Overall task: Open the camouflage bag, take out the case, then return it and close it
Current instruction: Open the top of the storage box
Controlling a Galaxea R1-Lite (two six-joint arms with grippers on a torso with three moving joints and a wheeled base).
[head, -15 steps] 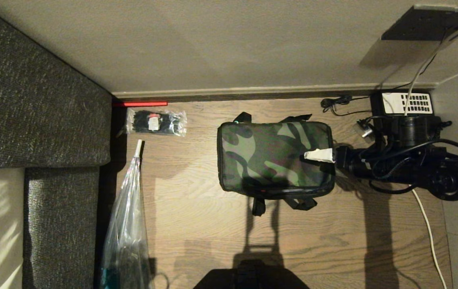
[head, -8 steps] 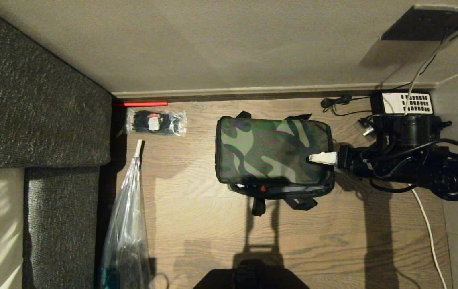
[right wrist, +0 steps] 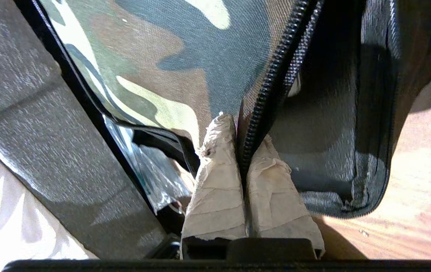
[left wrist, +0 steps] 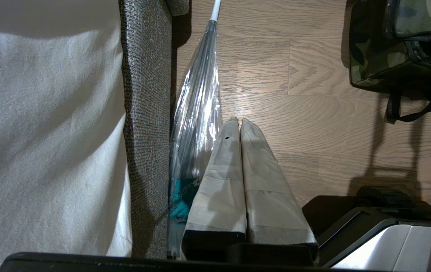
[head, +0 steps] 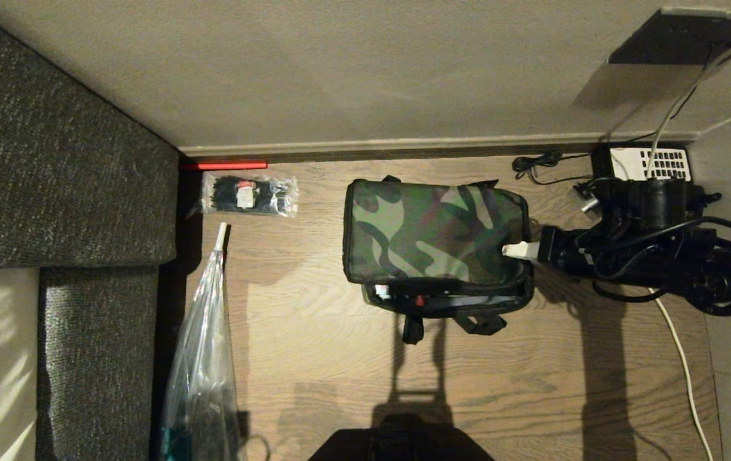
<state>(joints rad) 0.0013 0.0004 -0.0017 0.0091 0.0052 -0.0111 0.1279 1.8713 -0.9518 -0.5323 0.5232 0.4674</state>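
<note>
- A clear packet of black items (head: pixel 249 194) lies on the wooden floor (head: pixel 314 358) to the far left, just beside a red strip (head: pixel 223 165) along the baseboard.
- A folded clear umbrella (head: pixel 202 358) lies along the grey sofa (head: pixel 64 186) at the left.
- A black telephone (head: pixel 648 164) with a white keypad sits at the far right among black cables.
- The camouflage bag (head: pixel 435 243) rests mid-floor, boxy, green and dark, with black straps trailing near. Its lid is lifted at the near edge, showing a dark gap with a small red spot.
- The right tool (head: pixel 514 250) reaches in from the right, its taped fingers (right wrist: pixel 215 177) pinched narrow on the lid's zipper edge.
- The left tool (left wrist: pixel 240 124) hangs near the umbrella, fingers pressed together on nothing.
</note>
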